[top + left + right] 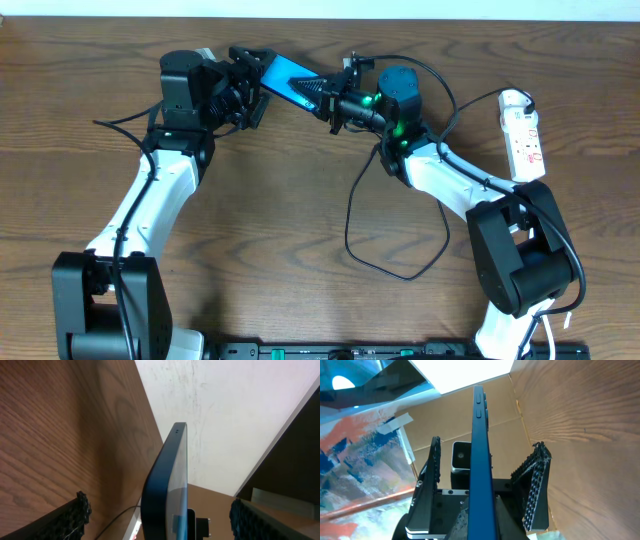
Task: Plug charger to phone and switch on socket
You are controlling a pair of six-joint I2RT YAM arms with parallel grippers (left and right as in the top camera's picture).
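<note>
The phone (290, 80) hangs above the far side of the table (250, 220). The right gripper (335, 100) is pressed together on one end and seems to carry its weight. The left gripper (254, 85) stands spread wide around the other end, pads clear of both faces, probably placed to steady or take it. The charger (348, 230) lies looped on the table with its tip hidden, so I cannot tell whether it is plugged in. The socket (523, 135) sits well apart.
</note>
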